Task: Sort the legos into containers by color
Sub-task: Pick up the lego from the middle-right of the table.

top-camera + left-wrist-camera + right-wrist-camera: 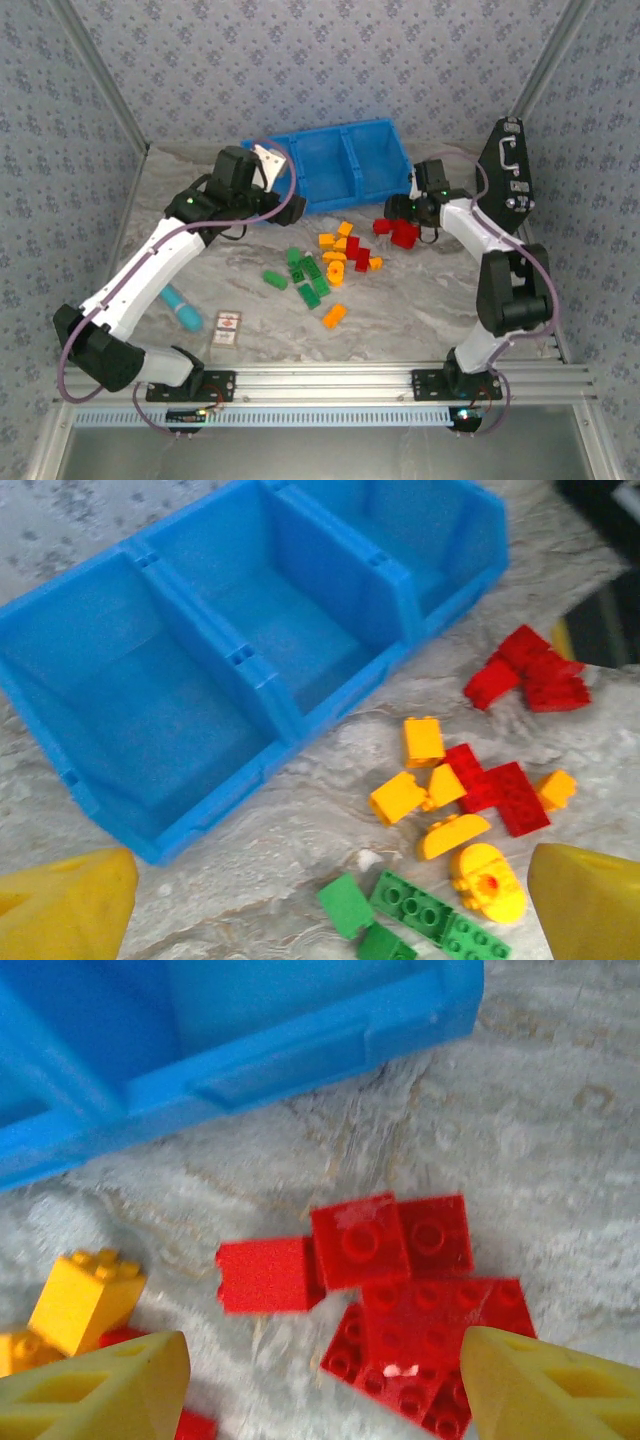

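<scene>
Framing blurred red legos (400,1290), right pincer (325,1380) apart, fingertips (100,1390) cropped; left pincer (330,900) likewise wide apart.

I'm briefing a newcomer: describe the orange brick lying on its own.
From the blue bin at the back, come forward through the brick pile. Just past the green bricks lies one orange brick, the only orange one apart from the pile, on its near side.
</scene>
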